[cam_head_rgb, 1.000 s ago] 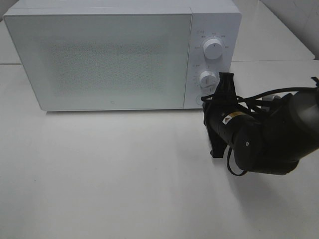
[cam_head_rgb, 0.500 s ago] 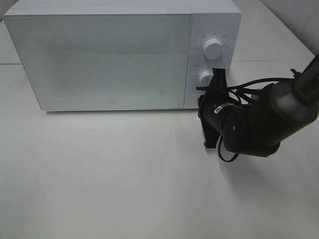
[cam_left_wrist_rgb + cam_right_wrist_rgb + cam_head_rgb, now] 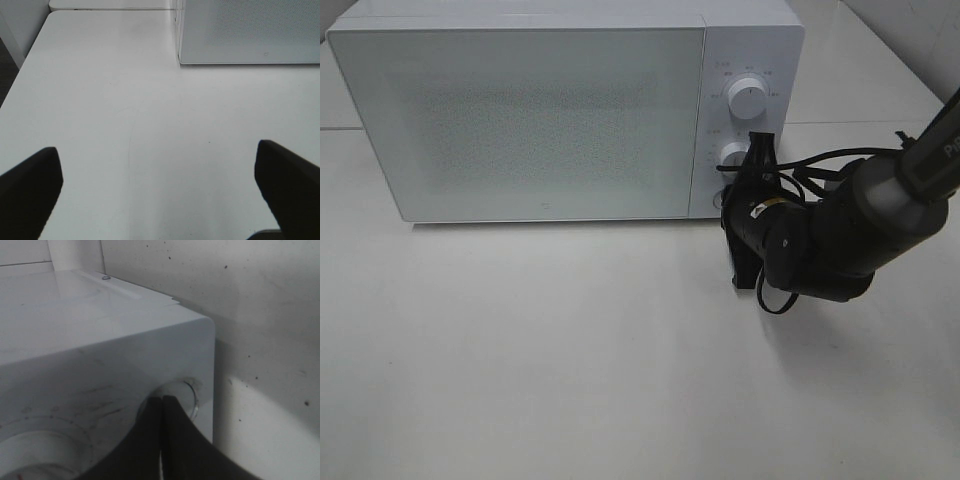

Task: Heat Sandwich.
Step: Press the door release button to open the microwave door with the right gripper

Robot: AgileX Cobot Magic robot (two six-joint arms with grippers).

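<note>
In front of the microwave [image 3: 520, 110] the table [image 3: 570, 350] lies bare — open passage along the closed door. At the microwave's knob panel the right gripper [image 3: 161, 407], fingers pressed together at the round button [image 3: 189, 392], and its arm [image 3: 840, 235] block the way.

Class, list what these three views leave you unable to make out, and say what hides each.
- Exterior high: inside of the white microwave oven, behind its closed speckled door; no sandwich shows in any view.
- Exterior high: lowest round white button, covered by the shut black right gripper; right wrist view shows only part.
- Exterior high: markings around the white upper dial, too small.
- Left wrist: open black left gripper, cut by the edges.
</note>
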